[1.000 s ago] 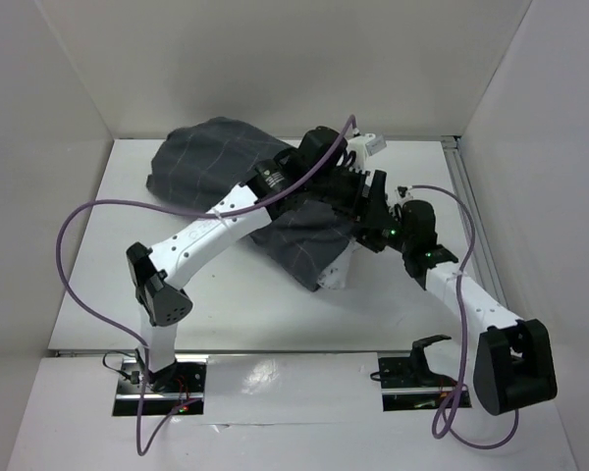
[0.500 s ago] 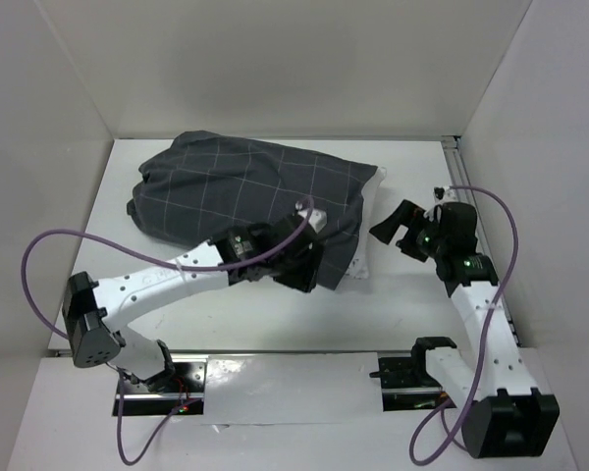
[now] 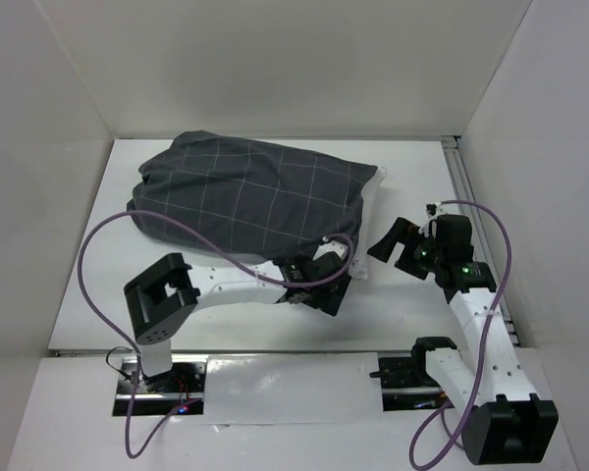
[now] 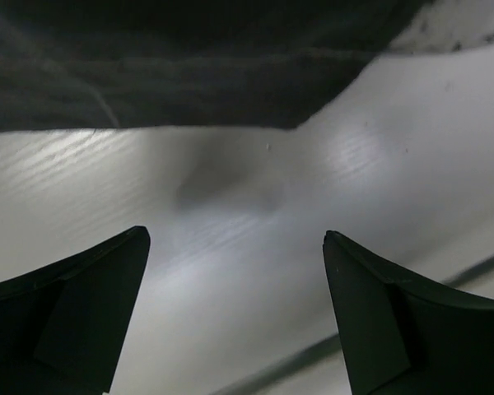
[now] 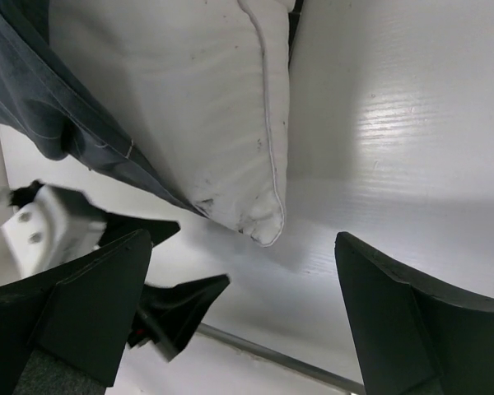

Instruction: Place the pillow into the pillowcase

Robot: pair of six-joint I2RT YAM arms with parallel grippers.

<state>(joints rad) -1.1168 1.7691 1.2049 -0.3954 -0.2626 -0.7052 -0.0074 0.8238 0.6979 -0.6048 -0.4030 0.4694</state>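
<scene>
Far left: purple cable loops over the table, left arm's elbow folded near the front edge.

Pillowcase lies back-centre, spread from the left side across to mid-right, puffed up, wrinkly, grid lines showing. It covers most of the pillow.

Left gripper sits low at the pillowcase's near-right corner, just in front of the cloth. Wrist view: fingers wide apart, nothing between them, only bare table there. Dark hem of the pillowcase runs along the top of that view, apart from the fingertips.

Pillow: only its right end shows, a white strip sticking out of the pillowcase's open right side, lying flat on the table. Right wrist view shows that end close up: white corner with piped seam, some smudges, grey cloth lapping over its left part.

Right gripper is just right of the pillow's exposed end, not touching it. Jaws spread wide, empty, white table between them. Right arm runs back to its base at the front right.
</scene>
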